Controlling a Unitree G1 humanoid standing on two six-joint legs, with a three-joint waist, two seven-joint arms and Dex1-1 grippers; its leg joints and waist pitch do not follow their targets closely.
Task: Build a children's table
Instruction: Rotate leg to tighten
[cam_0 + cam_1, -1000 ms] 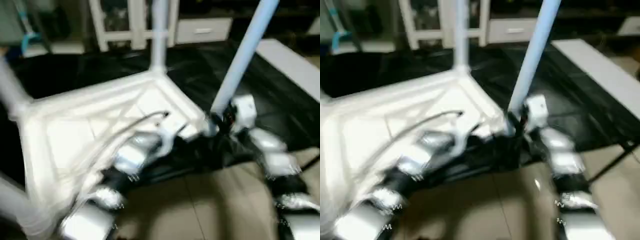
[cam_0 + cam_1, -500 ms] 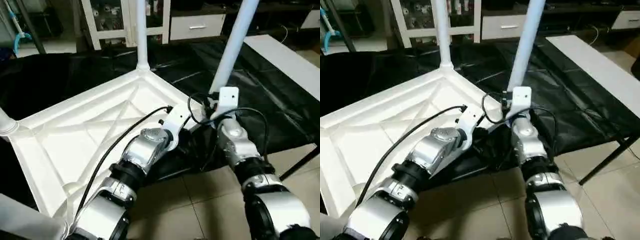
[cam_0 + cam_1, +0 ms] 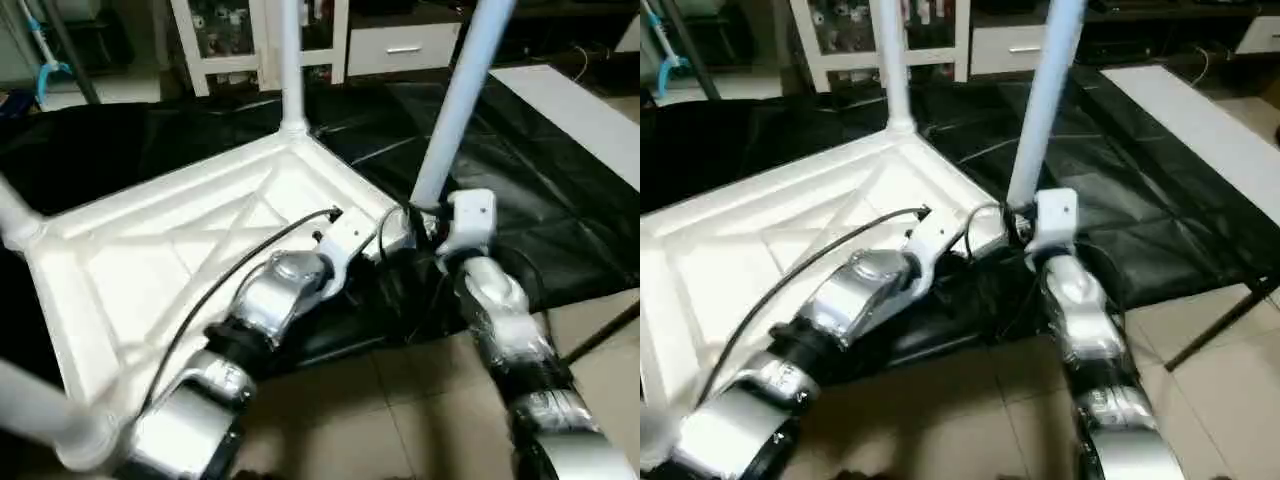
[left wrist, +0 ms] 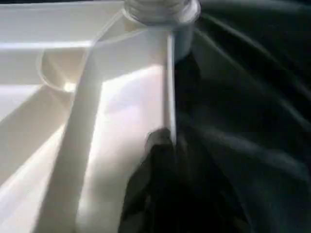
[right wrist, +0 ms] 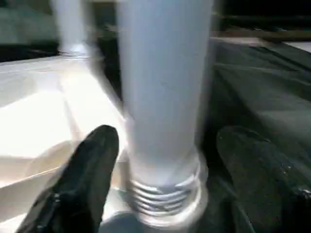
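Observation:
The children's table top (image 3: 170, 260) lies upside down on a black sheet, its ribbed underside facing up. White legs stand in its corner sockets: a far one (image 3: 291, 70), a near-right one (image 3: 455, 100) and a left one (image 3: 15, 215). Another leg (image 3: 40, 420) crosses the near-left corner. My left gripper (image 4: 163, 141) is shut on the top's thin rim beside the near-right socket. My right gripper (image 5: 165, 141) stands open around the base of the near-right leg (image 5: 163, 87), just above its thread. One finger (image 5: 92, 165) lies close to the leg, the other (image 5: 252, 170) stands clear of it.
A white glass-door cabinet (image 3: 230, 40) and a drawer unit (image 3: 400, 50) stand at the back. A white board (image 3: 570, 110) lies on the black sheet (image 3: 520, 200) at the right. Tiled floor (image 3: 400, 400) shows under my forearms.
The head view has shifted only slightly. Both grippers remain at the table's near-right corner, the left on the rim and the right at the leg's base.

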